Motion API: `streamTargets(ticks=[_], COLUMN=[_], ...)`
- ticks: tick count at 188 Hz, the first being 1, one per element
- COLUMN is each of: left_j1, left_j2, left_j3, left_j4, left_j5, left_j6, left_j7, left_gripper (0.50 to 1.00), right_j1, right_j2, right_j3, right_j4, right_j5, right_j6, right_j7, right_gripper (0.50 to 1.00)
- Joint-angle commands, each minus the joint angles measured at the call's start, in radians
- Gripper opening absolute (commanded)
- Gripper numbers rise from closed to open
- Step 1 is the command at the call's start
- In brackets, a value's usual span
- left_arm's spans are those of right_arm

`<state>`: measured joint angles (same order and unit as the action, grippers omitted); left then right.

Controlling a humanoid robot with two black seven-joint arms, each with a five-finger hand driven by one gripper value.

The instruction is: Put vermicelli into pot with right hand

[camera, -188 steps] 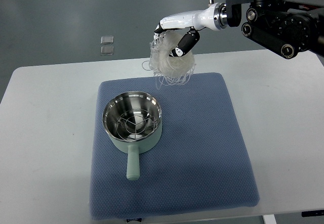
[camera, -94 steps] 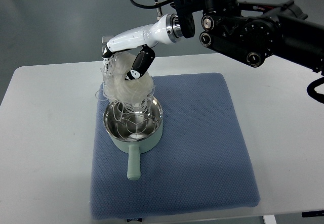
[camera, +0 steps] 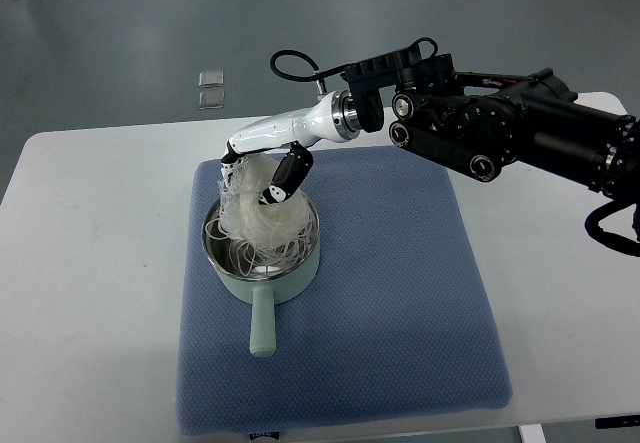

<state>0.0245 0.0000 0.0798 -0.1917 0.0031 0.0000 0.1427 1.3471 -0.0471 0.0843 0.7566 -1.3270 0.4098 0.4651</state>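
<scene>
A pale green pot with a steel inner bowl and a handle pointing toward me sits on the blue mat. A tangle of white translucent vermicelli now rests mostly inside the pot, its top strands still rising above the rim. My right hand, white with black fingertips, hovers over the pot's far rim with its fingers still curled around the upper part of the vermicelli. Its black arm reaches in from the right edge. The left arm is out of sight.
The blue mat lies on a white table. Two small clear squares lie on the grey floor beyond the table's far edge. The right arm's bulky black links hang over the mat's far right corner.
The right hand swung left from the mat's far edge to above the pot, then dropped. The vermicelli went from hanging in the air to lying in the pot.
</scene>
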Motion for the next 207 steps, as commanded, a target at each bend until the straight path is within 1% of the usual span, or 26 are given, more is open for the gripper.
streamTargets(ticks=[1,13,17,18,22,27,48,52,55,59,99,115,132,146,161,165,169,182,196,207], left_j1=[0.0,0.0,0.0,0.0,0.0,0.0,0.0,0.0,0.0,0.0,0.0,0.0,0.0,0.0,0.0,0.0,0.0,0.0,0.0,0.0], left_j2=[0.0,0.0,0.0,0.0,0.0,0.0,0.0,0.0,0.0,0.0,0.0,0.0,0.0,0.0,0.0,0.0,0.0,0.0,0.0,0.0], left_j3=[0.0,0.0,0.0,0.0,0.0,0.0,0.0,0.0,0.0,0.0,0.0,0.0,0.0,0.0,0.0,0.0,0.0,0.0,0.0,0.0], left_j4=[0.0,0.0,0.0,0.0,0.0,0.0,0.0,0.0,0.0,0.0,0.0,0.0,0.0,0.0,0.0,0.0,0.0,0.0,0.0,0.0], left_j5=[0.0,0.0,0.0,0.0,0.0,0.0,0.0,0.0,0.0,0.0,0.0,0.0,0.0,0.0,0.0,0.0,0.0,0.0,0.0,0.0], left_j6=[0.0,0.0,0.0,0.0,0.0,0.0,0.0,0.0,0.0,0.0,0.0,0.0,0.0,0.0,0.0,0.0,0.0,0.0,0.0,0.0], left_j7=[0.0,0.0,0.0,0.0,0.0,0.0,0.0,0.0,0.0,0.0,0.0,0.0,0.0,0.0,0.0,0.0,0.0,0.0,0.0,0.0], left_gripper=[1.0,1.0,1.0,1.0,1.0,1.0,1.0,1.0,1.0,1.0,1.0,1.0,1.0,1.0,1.0,1.0,1.0,1.0,1.0,1.0], right_j1=[-0.011,-0.013,-0.013,-0.013,-0.013,-0.013,-0.016,-0.017,-0.017,-0.017,-0.009,-0.002,0.0,-0.005,-0.014,-0.022,-0.026,-0.058,-0.085,-0.112], right_j2=[0.006,0.012,0.012,0.012,0.012,0.013,0.019,0.019,0.021,0.019,0.003,-0.005,-0.031,-0.05,-0.068,-0.077,-0.082,-0.111,-0.134,-0.148], right_j3=[0.003,0.003,0.003,0.003,0.003,0.003,0.003,0.003,0.003,0.003,0.008,0.011,0.032,0.058,0.086,0.092,0.095,0.097,0.097,0.097], right_j4=[0.0,0.0,0.0,0.0,0.0,0.0,-0.002,-0.002,-0.002,-0.002,-0.002,-0.003,-0.008,-0.02,-0.042,-0.051,-0.056,-0.074,-0.088,-0.094], right_j5=[0.003,0.003,0.005,0.005,0.005,0.005,0.003,0.003,0.003,0.003,0.009,0.054,0.141,0.227,0.325,0.373,0.391,0.515,0.632,0.704], right_j6=[-0.006,-0.006,-0.006,-0.006,-0.006,-0.008,-0.006,-0.006,-0.006,-0.006,0.007,0.03,0.077,0.11,0.129,0.135,0.138,0.144,0.141,0.136], right_j7=[0.0,0.001,0.001,0.0,0.001,0.0,0.0,0.001,0.001,0.001,0.001,0.0,-0.005,-0.043,-0.109,-0.138,-0.146,-0.201,-0.229,-0.232], right_gripper=[0.766,0.797,0.815,0.827,0.834,0.854,0.862,0.872,0.897,0.907,0.911,0.913,0.911,0.913,0.913,0.911,0.913,0.913,0.913,0.913])
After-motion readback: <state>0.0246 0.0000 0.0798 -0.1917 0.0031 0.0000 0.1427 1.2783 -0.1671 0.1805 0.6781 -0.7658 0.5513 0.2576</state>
